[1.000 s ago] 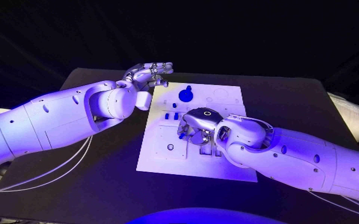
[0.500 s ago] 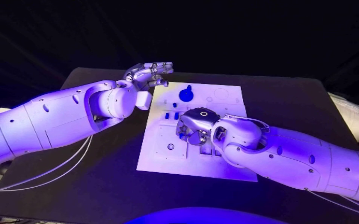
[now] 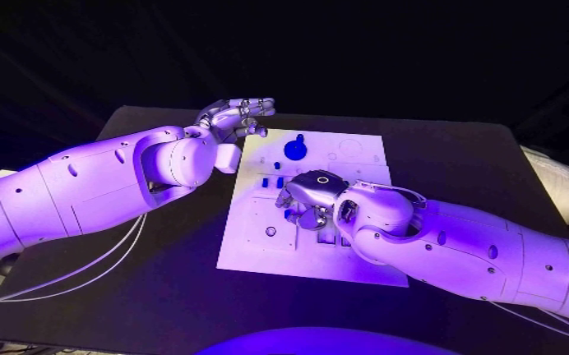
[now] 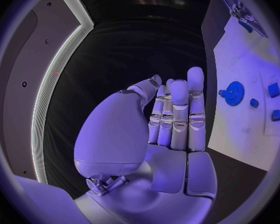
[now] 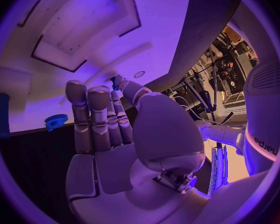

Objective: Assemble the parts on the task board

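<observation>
Task board (image 3: 311, 244) sits mid-worktop (image 3: 142, 289), blue gear (image 3: 295, 149) near its far edge. Right hand (image 3: 306, 199) hovers over board centre, fingers pressed together, curled around a small blue peg. Left hand (image 3: 241, 117) off board's far-left corner, fingers straight, nothing held.

Stood in a dark room under violet light. Behind the black table (image 3: 474, 166), only blackness. Beyond the table, in the left wrist view, a dark wall panel (image 4: 28, 59) edged by a pale curved strip (image 4: 56, 69). Past the far table edge, in the right wrist view, blurred equipment and cables (image 5: 211, 79), warmly lit.
</observation>
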Action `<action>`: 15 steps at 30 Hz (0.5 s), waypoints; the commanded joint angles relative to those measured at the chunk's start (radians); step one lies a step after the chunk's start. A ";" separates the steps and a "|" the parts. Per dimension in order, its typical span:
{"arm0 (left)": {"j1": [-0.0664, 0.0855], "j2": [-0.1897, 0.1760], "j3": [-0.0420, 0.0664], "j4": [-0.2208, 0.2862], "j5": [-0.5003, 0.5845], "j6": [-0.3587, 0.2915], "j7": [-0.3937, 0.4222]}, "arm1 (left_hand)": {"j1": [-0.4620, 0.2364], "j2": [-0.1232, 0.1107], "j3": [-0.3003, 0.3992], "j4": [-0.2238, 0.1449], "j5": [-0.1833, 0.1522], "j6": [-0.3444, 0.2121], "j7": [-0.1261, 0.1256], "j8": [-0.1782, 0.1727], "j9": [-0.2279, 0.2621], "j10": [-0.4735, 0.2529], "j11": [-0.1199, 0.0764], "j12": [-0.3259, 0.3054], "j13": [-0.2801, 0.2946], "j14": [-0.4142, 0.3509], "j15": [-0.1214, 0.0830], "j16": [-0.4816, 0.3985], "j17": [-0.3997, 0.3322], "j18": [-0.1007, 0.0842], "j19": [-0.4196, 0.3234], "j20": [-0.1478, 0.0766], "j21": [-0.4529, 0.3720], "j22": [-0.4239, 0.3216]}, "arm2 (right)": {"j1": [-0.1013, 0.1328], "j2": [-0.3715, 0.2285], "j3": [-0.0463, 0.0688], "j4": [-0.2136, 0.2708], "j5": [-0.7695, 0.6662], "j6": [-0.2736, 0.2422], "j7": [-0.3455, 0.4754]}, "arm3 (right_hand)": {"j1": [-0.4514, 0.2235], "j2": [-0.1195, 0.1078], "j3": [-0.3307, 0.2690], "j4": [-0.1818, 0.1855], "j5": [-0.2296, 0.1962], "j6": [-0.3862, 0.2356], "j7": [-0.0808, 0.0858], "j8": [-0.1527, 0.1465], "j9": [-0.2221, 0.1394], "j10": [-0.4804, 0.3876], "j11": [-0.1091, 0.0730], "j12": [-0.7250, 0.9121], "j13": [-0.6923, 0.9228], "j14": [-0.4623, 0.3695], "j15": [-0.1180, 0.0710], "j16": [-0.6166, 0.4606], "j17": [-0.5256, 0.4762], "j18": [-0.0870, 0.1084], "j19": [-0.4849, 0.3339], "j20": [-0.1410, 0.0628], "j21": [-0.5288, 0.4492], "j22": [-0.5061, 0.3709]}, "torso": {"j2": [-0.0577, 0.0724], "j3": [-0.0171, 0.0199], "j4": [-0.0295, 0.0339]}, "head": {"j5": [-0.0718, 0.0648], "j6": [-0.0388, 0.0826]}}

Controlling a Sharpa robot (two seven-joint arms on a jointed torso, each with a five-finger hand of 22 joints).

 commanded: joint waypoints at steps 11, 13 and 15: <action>0.000 0.000 0.000 -0.004 -0.004 0.021 -0.006 | -0.005 0.005 -0.008 -0.001 0.001 -0.009 0.003 0.000 -0.001 -0.013 0.000 0.004 0.001 -0.008 -0.001 -0.002 -0.002 0.012 -0.006 0.000 -0.007 -0.003 | -0.004 -0.089 0.006 0.079 0.017 -0.130 0.015 | 0.000 -0.010 -0.021 0.000 0.009 0.018 0.000 0.007 0.006 0.010 0.007 0.039 0.007 -0.002 -0.004 -0.001 -0.016 0.010 0.003 -0.002 -0.002 -0.001 | -0.001 0.0000 -0.0017 | -0.010 0.007; 0.000 0.001 0.000 -0.006 -0.004 0.022 -0.006 | -0.005 0.005 -0.008 -0.001 0.001 -0.009 0.003 0.000 -0.001 -0.013 0.000 0.004 0.001 -0.008 -0.001 -0.002 -0.002 0.012 -0.006 0.000 -0.007 -0.003 | 0.001 -0.112 0.012 0.099 0.031 -0.143 0.020 | -0.002 -0.019 -0.029 -0.001 0.010 0.018 -0.001 0.005 0.005 0.007 0.006 0.042 0.006 -0.007 -0.005 -0.015 -0.034 0.013 -0.004 -0.003 -0.012 -0.016 | -0.001 0.0003 -0.0036 | -0.011 0.009; 0.000 0.000 0.000 -0.006 -0.004 0.023 -0.006 | -0.005 0.005 -0.008 -0.001 0.001 -0.009 0.003 0.000 -0.001 -0.013 0.000 0.004 0.001 -0.008 -0.001 -0.002 -0.002 0.012 -0.006 0.000 -0.007 -0.003 | 0.008 -0.135 0.016 0.117 0.045 -0.146 0.019 | -0.007 -0.027 -0.044 0.000 0.013 0.013 -0.003 0.002 0.004 -0.003 0.006 0.043 0.005 -0.016 -0.005 -0.040 -0.063 0.017 -0.017 -0.003 -0.029 -0.041 | -0.001 0.0008 -0.0058 | -0.012 0.011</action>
